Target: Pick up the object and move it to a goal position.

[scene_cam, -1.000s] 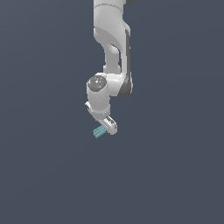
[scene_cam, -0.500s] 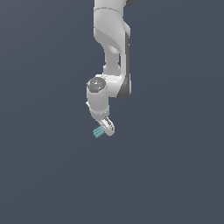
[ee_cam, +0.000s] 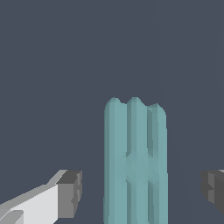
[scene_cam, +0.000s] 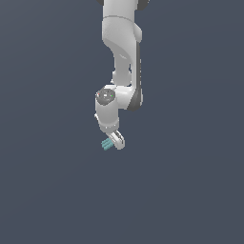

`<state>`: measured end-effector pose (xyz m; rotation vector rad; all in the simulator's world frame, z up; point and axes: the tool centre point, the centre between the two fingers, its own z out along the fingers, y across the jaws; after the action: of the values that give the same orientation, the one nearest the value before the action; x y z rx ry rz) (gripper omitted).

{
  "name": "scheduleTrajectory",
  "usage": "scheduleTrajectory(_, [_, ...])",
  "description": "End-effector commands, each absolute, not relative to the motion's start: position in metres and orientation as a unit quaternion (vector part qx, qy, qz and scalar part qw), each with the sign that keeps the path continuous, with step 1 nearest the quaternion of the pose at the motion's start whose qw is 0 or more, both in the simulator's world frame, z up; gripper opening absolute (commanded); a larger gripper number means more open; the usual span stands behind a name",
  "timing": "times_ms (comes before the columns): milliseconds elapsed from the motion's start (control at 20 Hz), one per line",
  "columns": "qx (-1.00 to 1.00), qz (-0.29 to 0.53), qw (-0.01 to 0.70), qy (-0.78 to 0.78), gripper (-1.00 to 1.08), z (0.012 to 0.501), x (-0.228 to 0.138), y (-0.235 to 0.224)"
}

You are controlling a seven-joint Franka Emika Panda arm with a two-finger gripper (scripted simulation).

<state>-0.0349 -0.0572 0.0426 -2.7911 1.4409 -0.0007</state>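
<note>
The object [ee_cam: 135, 162] is a small teal block with lengthwise ridges, lying flat on the dark grey ground. In the wrist view it runs lengthwise between my two fingers. My gripper [ee_cam: 141, 189] is open around it, and there is a visible gap between the block and each dark pad [ee_cam: 70, 192]. In the exterior view the white hand points down with the gripper [scene_cam: 115, 141] low over the ground, and the object [scene_cam: 106, 144] pokes out from the fingers toward the exterior view's left.
The white arm [scene_cam: 121, 52] comes down from the top of the exterior view. Plain dark grey ground [scene_cam: 190, 190] surrounds the block on all sides, with no other things in sight.
The hand has settled slightly lower and closer over the block. The block itself has not moved.
</note>
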Motion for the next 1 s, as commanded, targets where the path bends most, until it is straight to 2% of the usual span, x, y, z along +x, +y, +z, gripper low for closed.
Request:
scheduleTrajectory(0, [-0.888, 0.000, 0.000, 0.459, 1.00, 0.030, -0.036, -0.057])
scheduleTrajectory(400, [-0.888, 0.000, 0.000, 0.460, 1.00, 0.011, -0.035, -0.057])
scheduleTrajectory(450, [-0.888, 0.000, 0.000, 0.460, -1.00, 0.011, -0.035, -0.057])
scheduleTrajectory(950, [-0.888, 0.000, 0.000, 0.461, -1.00, 0.011, -0.035, -0.058])
